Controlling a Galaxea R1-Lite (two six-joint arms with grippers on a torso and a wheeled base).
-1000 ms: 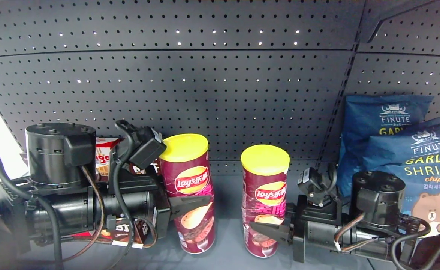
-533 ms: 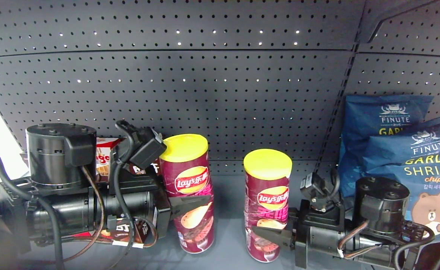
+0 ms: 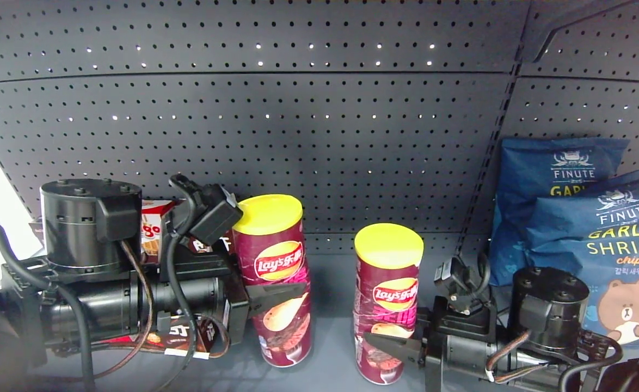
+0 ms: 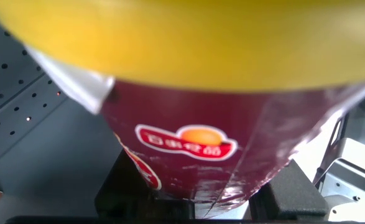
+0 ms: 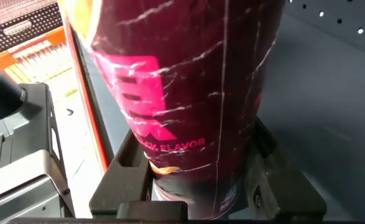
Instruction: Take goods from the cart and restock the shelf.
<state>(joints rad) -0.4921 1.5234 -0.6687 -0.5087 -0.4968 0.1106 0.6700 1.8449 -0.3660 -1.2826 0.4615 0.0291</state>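
Two maroon chip cans with yellow lids stand upright over the dark grey shelf floor point(image 3: 330, 283). My left gripper point(image 3: 280, 298) is shut on the left can point(image 3: 273, 256) around its middle, and that can's side is seen close up in the left wrist view point(image 4: 201, 130). The right can point(image 3: 387, 283) stands a hand's width to the right, held low on its body by my shut right gripper point(image 3: 387, 348). In the right wrist view this can point(image 5: 188, 93) sits between the two dark fingers point(image 5: 123, 180). Its base touches the shelf.
Two blue chip bags point(image 3: 597, 228) lean at the shelf's right end, close to my right arm. Snack boxes point(image 3: 151, 228) stand behind my left arm, and a dark box point(image 3: 183, 332) lies under it. The pegboard back wall point(image 3: 319, 136) is close behind the cans.
My right gripper has lowered the right can a little and shifted it slightly rightward. The left gripper and its can have kept still.
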